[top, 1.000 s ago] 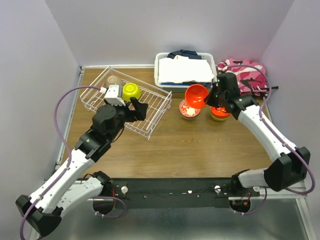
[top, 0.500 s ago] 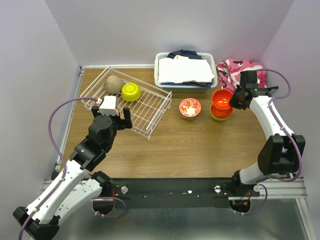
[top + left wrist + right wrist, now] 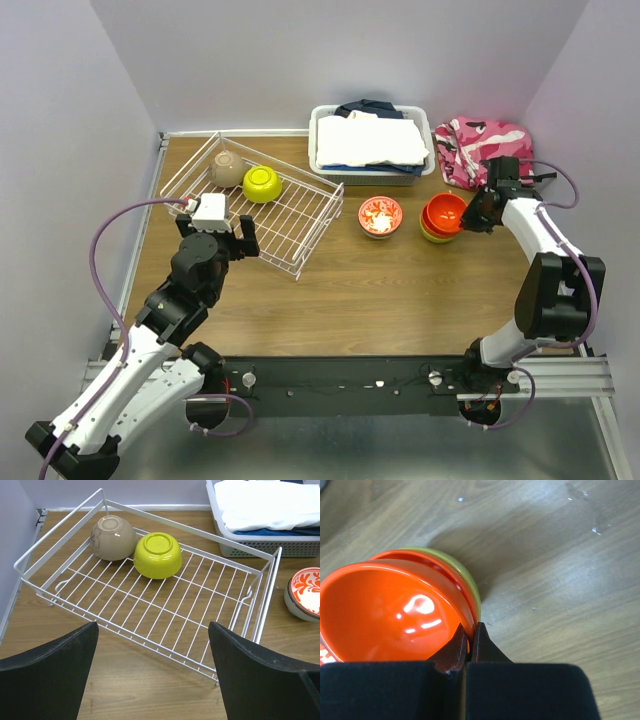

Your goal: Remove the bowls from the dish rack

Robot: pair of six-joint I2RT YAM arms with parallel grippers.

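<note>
The white wire dish rack [image 3: 290,222] stands at the left and shows in the left wrist view [image 3: 165,615]. It holds an upturned taupe bowl [image 3: 228,168] [image 3: 113,538] and an upturned lime-yellow bowl [image 3: 263,183] [image 3: 158,555]. The red-patterned bowl [image 3: 380,216] [image 3: 306,592] stands on the table. My right gripper [image 3: 472,213] [image 3: 469,632] is shut on the rim of an orange bowl [image 3: 445,212] [image 3: 395,612]. That bowl is nested in a second orange bowl and a lime-yellow bowl [image 3: 465,575]. My left gripper [image 3: 240,240] [image 3: 152,675] is open and empty before the rack's near edge.
A white plastic bin [image 3: 322,150] [image 3: 265,550] of folded cloth stands behind the rack's right end. A pink patterned cloth [image 3: 480,145] lies at the back right, next to my right arm. Walls close in on the left, back and right.
My right gripper carried the orange bowl to the right and lowered it onto the bowl stack. My left gripper drew back out of the rack toward its near edge.
</note>
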